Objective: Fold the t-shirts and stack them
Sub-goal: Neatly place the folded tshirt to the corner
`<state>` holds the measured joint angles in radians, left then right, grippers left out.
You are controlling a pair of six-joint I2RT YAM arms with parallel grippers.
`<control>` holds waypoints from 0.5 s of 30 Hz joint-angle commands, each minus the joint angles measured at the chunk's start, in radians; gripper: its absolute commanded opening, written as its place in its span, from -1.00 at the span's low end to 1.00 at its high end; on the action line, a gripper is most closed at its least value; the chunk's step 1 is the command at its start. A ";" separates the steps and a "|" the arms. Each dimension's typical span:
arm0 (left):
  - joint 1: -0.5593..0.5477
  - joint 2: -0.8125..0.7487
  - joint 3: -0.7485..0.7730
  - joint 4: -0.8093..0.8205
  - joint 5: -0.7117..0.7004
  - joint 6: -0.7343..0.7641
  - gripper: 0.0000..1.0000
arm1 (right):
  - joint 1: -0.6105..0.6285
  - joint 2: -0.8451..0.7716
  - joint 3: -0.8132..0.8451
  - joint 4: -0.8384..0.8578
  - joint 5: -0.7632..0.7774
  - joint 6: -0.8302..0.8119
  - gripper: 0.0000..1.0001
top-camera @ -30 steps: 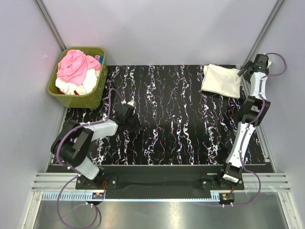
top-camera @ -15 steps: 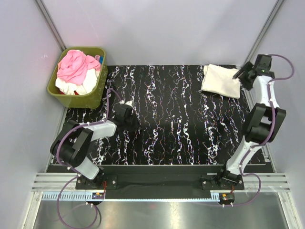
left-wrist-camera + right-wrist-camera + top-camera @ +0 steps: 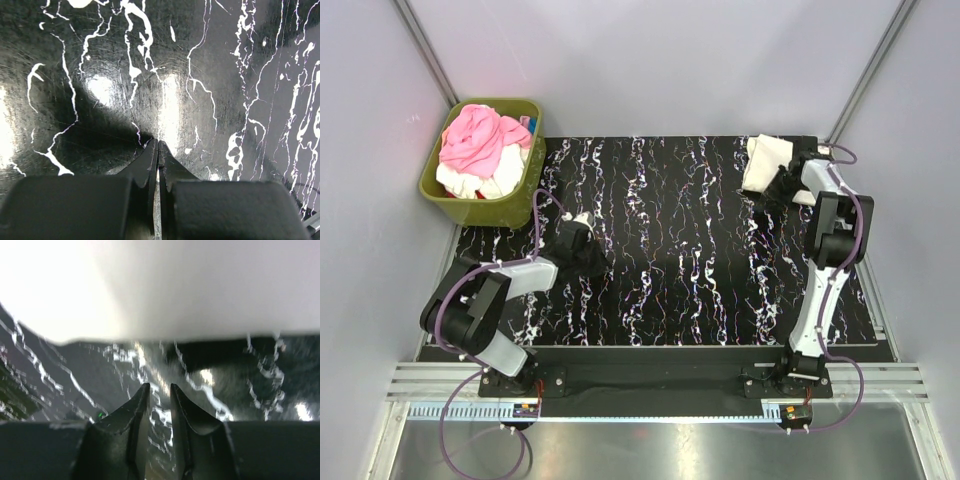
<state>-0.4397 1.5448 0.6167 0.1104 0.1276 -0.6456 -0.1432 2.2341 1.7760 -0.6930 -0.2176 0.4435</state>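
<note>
The right gripper (image 3: 159, 386), jaws narrowly apart and empty, faces one folded cream cotton t-shirt (image 3: 175, 285) just ahead. The left gripper (image 3: 158, 150) is closed on nothing. Away to its left, one olive-green plastic basket (image 3: 480, 207) holds one pink t-shirt (image 3: 475, 140) and perhaps one white t-shirt (image 3: 488, 184).

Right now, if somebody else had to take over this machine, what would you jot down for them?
Left gripper: jaws shut, empty, close above the black mat, on its left half.
Right gripper: jaws almost together, with a narrow gap and nothing between them, pointing at the folded cream t-shirt in the mat's far right corner.
Pink t-shirt and white t-shirt: bunched in the green basket off the far left corner.
Done: the cream one is folded.
Left: fold the shirts in the basket and stack them on it.
</note>
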 commanded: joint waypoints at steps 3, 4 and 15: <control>0.022 0.011 -0.048 -0.067 -0.026 0.023 -0.98 | -0.009 0.119 0.274 -0.129 0.158 -0.086 -0.40; 0.022 0.012 -0.048 -0.067 -0.028 0.023 -0.98 | -0.010 0.140 0.307 -0.161 0.184 -0.097 -0.39; 0.025 0.026 -0.038 -0.074 -0.025 0.023 -0.98 | -0.082 0.297 0.602 -0.299 0.293 -0.155 -0.35</control>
<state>-0.4244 1.5436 0.6079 0.1246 0.1455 -0.6518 -0.1959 2.5301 2.3112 -0.9367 -0.0059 0.3283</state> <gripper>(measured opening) 0.023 0.320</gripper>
